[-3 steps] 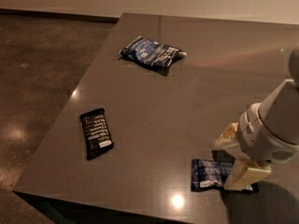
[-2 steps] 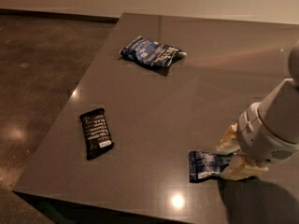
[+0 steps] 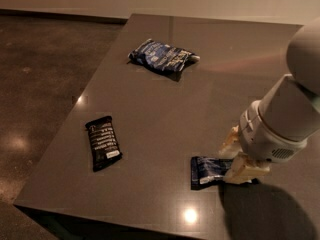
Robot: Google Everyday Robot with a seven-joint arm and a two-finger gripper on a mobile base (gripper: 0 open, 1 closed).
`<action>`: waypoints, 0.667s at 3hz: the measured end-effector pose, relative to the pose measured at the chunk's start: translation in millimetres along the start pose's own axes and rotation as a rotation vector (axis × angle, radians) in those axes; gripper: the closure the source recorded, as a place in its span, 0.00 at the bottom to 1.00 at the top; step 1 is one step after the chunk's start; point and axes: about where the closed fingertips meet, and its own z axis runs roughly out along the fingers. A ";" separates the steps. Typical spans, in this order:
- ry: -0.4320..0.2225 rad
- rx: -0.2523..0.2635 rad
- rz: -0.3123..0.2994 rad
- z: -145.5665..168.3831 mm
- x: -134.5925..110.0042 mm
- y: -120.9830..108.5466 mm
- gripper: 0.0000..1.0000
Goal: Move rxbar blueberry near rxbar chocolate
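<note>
The rxbar blueberry (image 3: 206, 171), a flat navy wrapper with a pale label patch, lies low over the table near its front edge. My gripper (image 3: 231, 159) is at the bar's right end, with one pale finger (image 3: 229, 143) behind it and one (image 3: 243, 172) in front, shut on the bar. The rxbar chocolate (image 3: 103, 142), a flat black wrapper with white text, lies at the front left of the table, well to the left of the blue bar.
A larger, puffy blue snack bag (image 3: 161, 57) lies at the back middle of the dark grey table (image 3: 165, 109). The table's left edge and front edge drop to a dark floor (image 3: 40, 84). My arm's bulky white body (image 3: 285, 119) fills the right side.
My gripper has moved left along the front of the table, and the rxbar blueberry has moved left with it, closer to the rxbar chocolate. The other things have not moved.
</note>
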 end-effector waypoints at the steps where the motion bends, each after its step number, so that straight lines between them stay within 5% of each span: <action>1: -0.033 -0.005 -0.027 3.2 -29.0 -18.7 1.00; 2: -0.089 -0.016 -0.066 8.6 -67.2 -36.1 1.00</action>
